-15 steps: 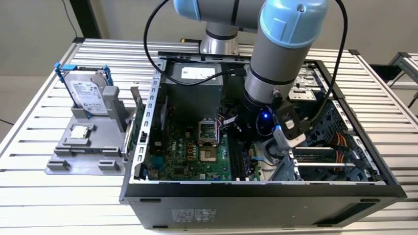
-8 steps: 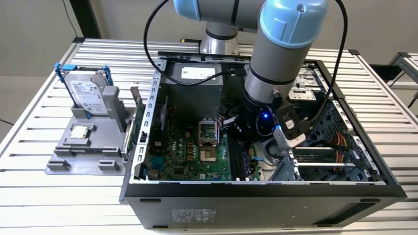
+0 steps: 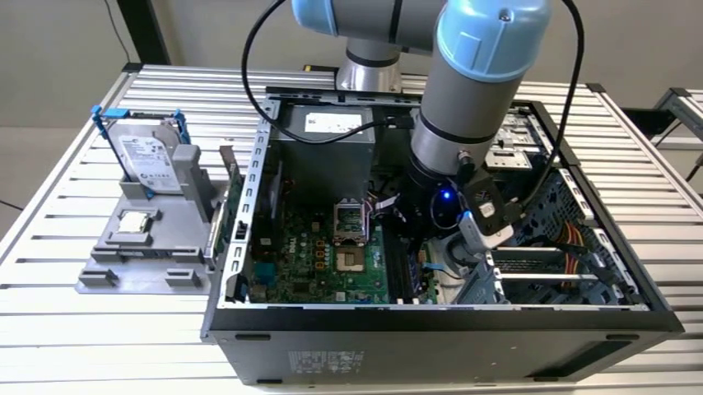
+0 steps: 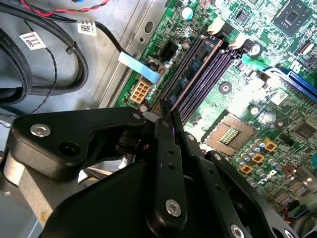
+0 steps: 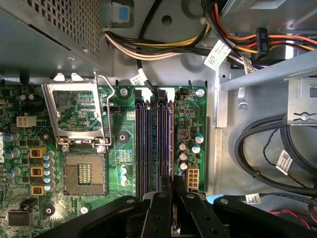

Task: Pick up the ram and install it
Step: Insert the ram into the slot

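The claw sits low over the motherboard, its two black fingers drawn almost together and clamped on the near end of the ram. The ram stands on edge in the outermost of the long black slots, next to the board's rim. In the second wrist view its blue face and dark chips show along the slot, but the end in the claw is covered by the fingers. Whether it is fully seated cannot be told. In the first wrist view the ram is a thin strip running under the claw, beside the open processor socket. In the exterior view the arm reaches down into the open computer case on the worktop, and its own wrist hides only the far ends of the slots.
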### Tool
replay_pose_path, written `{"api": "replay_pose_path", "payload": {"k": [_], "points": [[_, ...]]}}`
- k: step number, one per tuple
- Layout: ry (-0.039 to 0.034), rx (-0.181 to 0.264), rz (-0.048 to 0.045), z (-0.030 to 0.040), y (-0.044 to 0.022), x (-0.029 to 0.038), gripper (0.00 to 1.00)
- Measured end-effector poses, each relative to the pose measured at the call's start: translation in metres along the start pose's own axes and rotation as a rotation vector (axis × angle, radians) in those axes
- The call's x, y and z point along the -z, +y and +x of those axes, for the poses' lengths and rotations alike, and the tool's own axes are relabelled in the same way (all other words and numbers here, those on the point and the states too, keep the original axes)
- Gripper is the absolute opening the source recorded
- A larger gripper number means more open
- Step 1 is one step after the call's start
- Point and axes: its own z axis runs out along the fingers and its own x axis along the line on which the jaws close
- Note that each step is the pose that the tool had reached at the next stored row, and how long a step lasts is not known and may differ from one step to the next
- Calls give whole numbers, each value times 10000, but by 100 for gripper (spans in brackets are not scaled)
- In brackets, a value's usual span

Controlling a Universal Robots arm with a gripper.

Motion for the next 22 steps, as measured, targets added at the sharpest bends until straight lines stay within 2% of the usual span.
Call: {"api": "replay_pose_path", "payload": {"k": [5,11,12,22], "points": [[1,-1,3,0,0,-46,0],[1,-1,2,0,0,-52,0],[2,0,2,0,0,-52,100],[2,0,0,0,0,-57,100]]}}
